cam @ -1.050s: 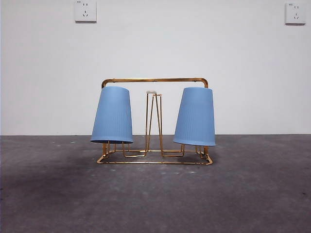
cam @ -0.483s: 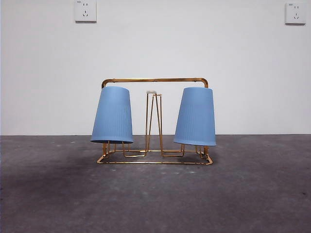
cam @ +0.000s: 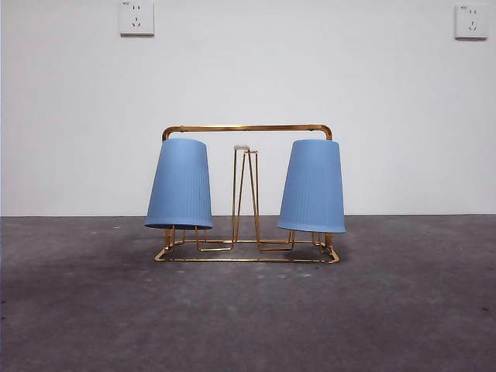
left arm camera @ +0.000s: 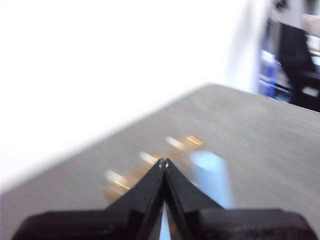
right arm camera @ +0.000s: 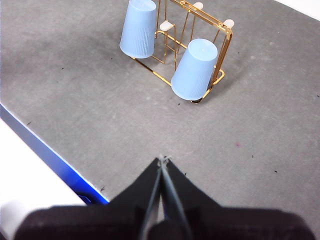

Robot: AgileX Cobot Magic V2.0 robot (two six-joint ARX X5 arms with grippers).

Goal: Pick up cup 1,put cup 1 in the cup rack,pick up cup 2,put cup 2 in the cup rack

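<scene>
Two ribbed blue cups hang upside down on the gold wire cup rack (cam: 246, 128); I cannot tell which is cup 1 and which is cup 2. One cup (cam: 180, 184) sits at the rack's left end and the other cup (cam: 312, 186) at its right end. A bare white-tipped peg (cam: 242, 148) stands between them. My right gripper (right arm camera: 162, 160) is shut and empty, high above the table and well back from the rack (right arm camera: 227, 50) and both cups (right arm camera: 139, 27) (right arm camera: 195, 68). My left gripper (left arm camera: 163, 162) is shut and empty; its blurred view shows the rack (left arm camera: 150, 160) and one cup (left arm camera: 212, 175) beyond its tips.
The rack stands on a grey table (cam: 248, 318) in front of a white wall with two sockets (cam: 136, 17) (cam: 471, 21). A blue table edge (right arm camera: 45, 150) shows in the right wrist view. No arm shows in the front view.
The right-hand cup has shifted very slightly to the right on its peg. Nothing else in the front view has moved.
</scene>
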